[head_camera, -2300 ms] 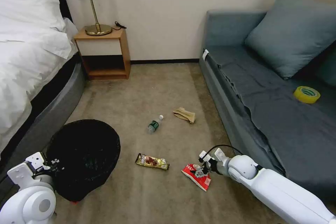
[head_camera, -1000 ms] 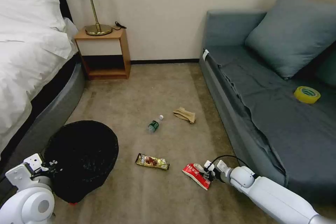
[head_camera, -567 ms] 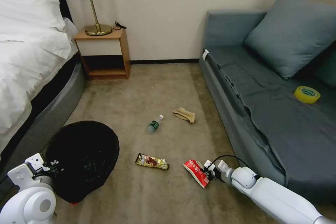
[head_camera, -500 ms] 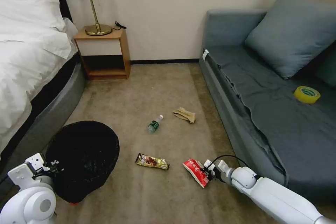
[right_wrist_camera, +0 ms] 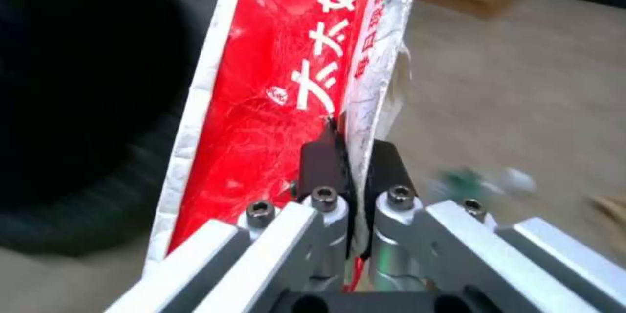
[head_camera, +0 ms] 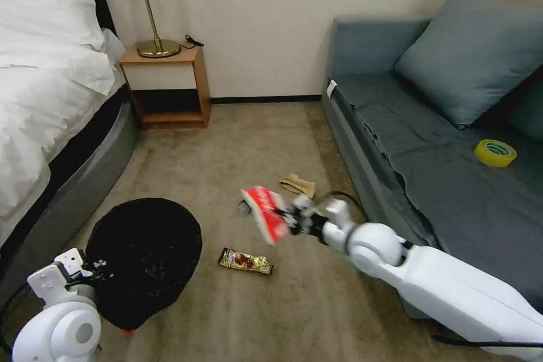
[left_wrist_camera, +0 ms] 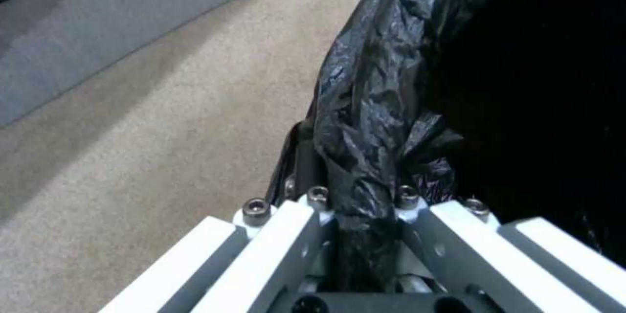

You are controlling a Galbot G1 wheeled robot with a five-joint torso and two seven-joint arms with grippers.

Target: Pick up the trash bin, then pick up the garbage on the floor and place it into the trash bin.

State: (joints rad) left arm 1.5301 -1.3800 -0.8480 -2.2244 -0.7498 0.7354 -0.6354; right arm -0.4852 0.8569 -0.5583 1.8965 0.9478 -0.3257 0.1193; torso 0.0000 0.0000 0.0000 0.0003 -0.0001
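Above the carpet, between the bed and the sofa, your right tool (head_camera: 288, 220) was pinching the red-white snack packet (head_camera: 266, 213) by one edge, its two dark fingers (right_wrist_camera: 320, 161) pressed together on the foil. Because only the edge was caught, the packet hung flat and free of the floor, with its open face turned toward the trash bin (head_camera: 144, 257). In the right wrist view the bin showed as a dark round shape just beyond the packet (right_wrist_camera: 274, 88), so I judge the arm was carrying the packet in that direction.

Your left tool (head_camera: 93, 271) was closed on the bin's rim; in the left wrist view its fingers (left_wrist_camera: 313, 200) squeezed a fold of the black liner (left_wrist_camera: 365, 122) together with the mesh edge. It held the bin tilted, low on the robot's left side, near the bed. I think this tilt was useful, since the wide mouth faced the right arm and gave a big target.

Three other pieces of garbage lay on the carpet: the gold-brown candy wrapper (head_camera: 245, 261) near the bin, the small bottle (head_camera: 245, 205) partly hidden behind the packet, and the crumpled tan paper (head_camera: 298, 185) closer to the sofa. By my judgement, you were on the first piece, and a light packet held by one edge could slip or swing on the way
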